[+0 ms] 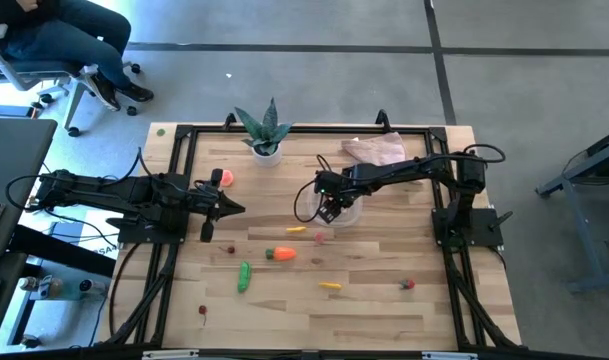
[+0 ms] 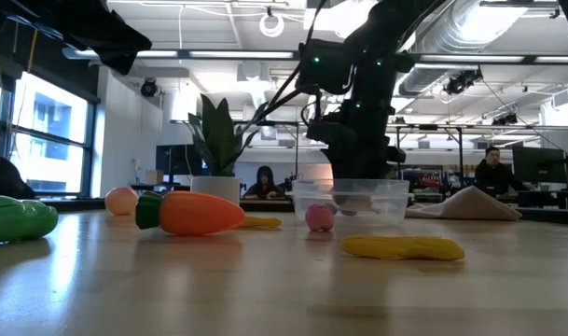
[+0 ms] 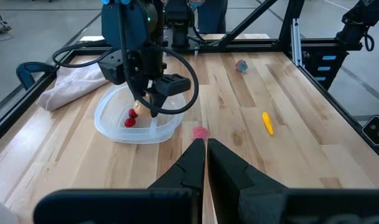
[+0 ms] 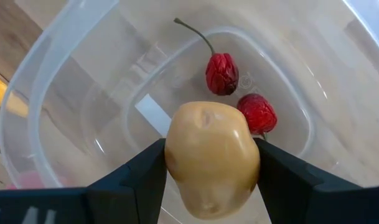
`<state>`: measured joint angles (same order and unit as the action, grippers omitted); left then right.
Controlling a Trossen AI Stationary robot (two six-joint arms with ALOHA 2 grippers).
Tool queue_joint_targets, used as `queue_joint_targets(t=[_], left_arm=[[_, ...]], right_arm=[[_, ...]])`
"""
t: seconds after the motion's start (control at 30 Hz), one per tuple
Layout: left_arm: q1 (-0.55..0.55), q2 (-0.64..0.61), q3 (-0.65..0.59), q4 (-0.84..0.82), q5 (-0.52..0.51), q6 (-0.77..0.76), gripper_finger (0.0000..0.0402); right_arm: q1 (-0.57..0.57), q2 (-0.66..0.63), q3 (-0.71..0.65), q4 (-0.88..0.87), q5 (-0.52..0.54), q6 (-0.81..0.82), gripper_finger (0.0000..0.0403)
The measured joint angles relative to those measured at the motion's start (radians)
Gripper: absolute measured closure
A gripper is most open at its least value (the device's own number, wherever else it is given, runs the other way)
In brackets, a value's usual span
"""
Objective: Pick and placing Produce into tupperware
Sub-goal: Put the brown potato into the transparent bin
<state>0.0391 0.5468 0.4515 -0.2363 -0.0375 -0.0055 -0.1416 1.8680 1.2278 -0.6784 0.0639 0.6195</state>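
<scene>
- the step in hand looks like the placing: the right gripper (image 4: 209,171) hangs over the tupperware (image 3: 108,121), its two fingers pinching a beige potato (image 4: 211,158) from either side.
- in the right wrist view the potato sits directly above the container's open mouth, with two red berries (image 4: 239,93) already lying on the clear floor below it.
- the container stands near the middle of the table (image 1: 384,310), just beside the pinkish cloth (image 1: 376,150) and not far from the potted plant (image 1: 265,130).
- how high the potato is above the container floor is hard to judge from these views; in the left wrist view it seems to be at about rim level.
- the next move, as i read it, calls for the fingers to spread so the potato falls inside, clear of the rim, and then a straight lift away.
- the left gripper (image 1: 234,208) waits on its own side of the table, fingers pressed together and holding nothing.
- much produce is left out on the wood: the carrot (image 1: 281,254), the cucumber (image 1: 244,276), the peach (image 1: 225,178), a yellow piece (image 1: 330,286) and a small pink piece (image 3: 200,132) close to the container.
</scene>
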Motion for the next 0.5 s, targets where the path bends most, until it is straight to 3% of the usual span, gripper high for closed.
queue_joint_targets(t=[0.5], left_arm=[[0.0,0.0,0.0,0.0,0.0,0.0,0.0394]], right_arm=[[0.0,-0.001,0.0,0.057,0.034,-0.018,0.0163]])
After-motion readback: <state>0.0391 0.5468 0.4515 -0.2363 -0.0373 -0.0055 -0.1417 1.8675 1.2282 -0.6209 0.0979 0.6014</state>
